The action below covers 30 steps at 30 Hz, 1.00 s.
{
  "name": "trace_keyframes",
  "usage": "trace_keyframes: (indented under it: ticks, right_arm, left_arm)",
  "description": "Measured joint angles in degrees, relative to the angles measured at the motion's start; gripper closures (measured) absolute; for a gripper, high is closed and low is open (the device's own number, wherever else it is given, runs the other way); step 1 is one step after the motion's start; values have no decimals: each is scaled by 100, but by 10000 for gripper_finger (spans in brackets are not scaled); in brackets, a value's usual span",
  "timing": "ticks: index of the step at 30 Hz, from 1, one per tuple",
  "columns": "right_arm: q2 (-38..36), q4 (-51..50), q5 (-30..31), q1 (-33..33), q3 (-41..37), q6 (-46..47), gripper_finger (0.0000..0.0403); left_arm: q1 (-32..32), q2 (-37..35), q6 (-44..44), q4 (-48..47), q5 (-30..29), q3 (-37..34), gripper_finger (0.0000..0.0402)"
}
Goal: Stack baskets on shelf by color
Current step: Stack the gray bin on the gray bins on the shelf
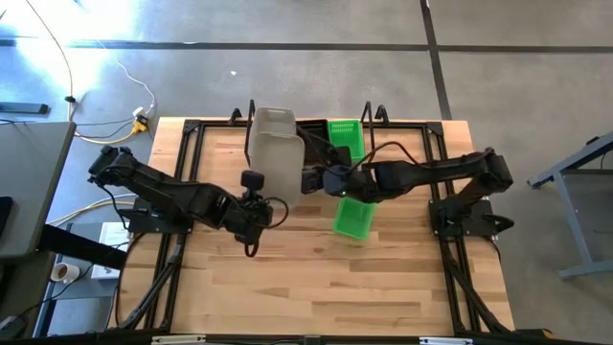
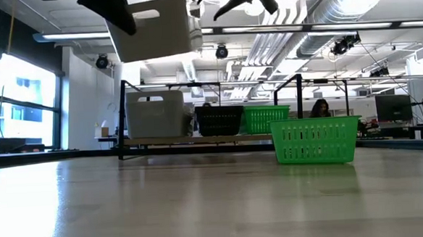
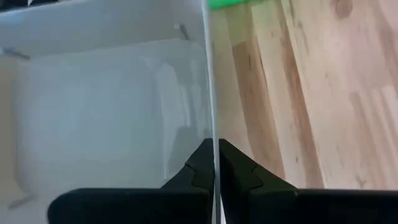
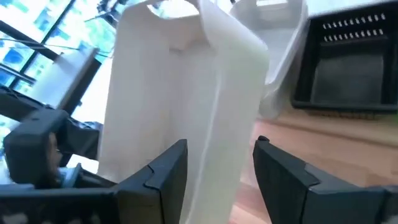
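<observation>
A translucent whitish basket (image 1: 275,149) hangs high over the table's far middle, with my left gripper (image 1: 251,182) shut on its near left part. My right gripper (image 4: 217,165) is open; its fingers stand on either side of the same basket's (image 4: 186,87) right side, and I cannot tell whether they touch it. On the shelf (image 2: 198,140) at the far edge stand another whitish basket (image 2: 155,115), a black basket (image 2: 219,120) and a green basket (image 2: 266,118). A second green basket (image 2: 316,140) rests on its base on the table. My left gripper pinches a thin wall of the whitish basket (image 3: 211,118) between its two fingers, one finger inside the basket and one outside. The fingers slant down at it from the table's near left. The basket is lifted clear of the table, slightly tilted (image 2: 156,27).
The black frame uprights of the shelf (image 2: 124,116) rise at its ends. The green basket on the table (image 1: 352,218) lies just under and near of my right arm. Bare wood (image 1: 316,278) stretches toward the near edge. A person sits in the room beyond (image 2: 320,109).
</observation>
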Motion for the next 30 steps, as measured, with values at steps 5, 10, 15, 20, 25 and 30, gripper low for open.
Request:
trace_keyframes:
  ticks: [5, 10, 15, 20, 25, 30]
  right_arm:
    - [-160, -21, 30, 11, -2, -452, 236]
    - [-411, -25, 64, 11, -2, -1033, 236]
    - [-705, -23, 65, -50, -2, -1634, 236]
    - [-1054, -25, 54, -238, -2, -2246, 236]
    - [-1423, -24, -154, -490, -2, -2748, 236]
    - [-1734, -23, -313, -693, -2, -3191, 236]
  left_arm:
    - [119, -137, 162, -62, -137, 2, 401]
    - [534, -464, 159, -135, 101, 2, 401]
    - [1165, -904, 492, -100, 713, 2, 401]
    - [1961, -1164, 1136, -74, 1412, 2, 401]
    - [2814, -1151, 2039, 225, 2039, 2, 401]
    - [3571, -949, 2864, 332, 2661, 0, 401]
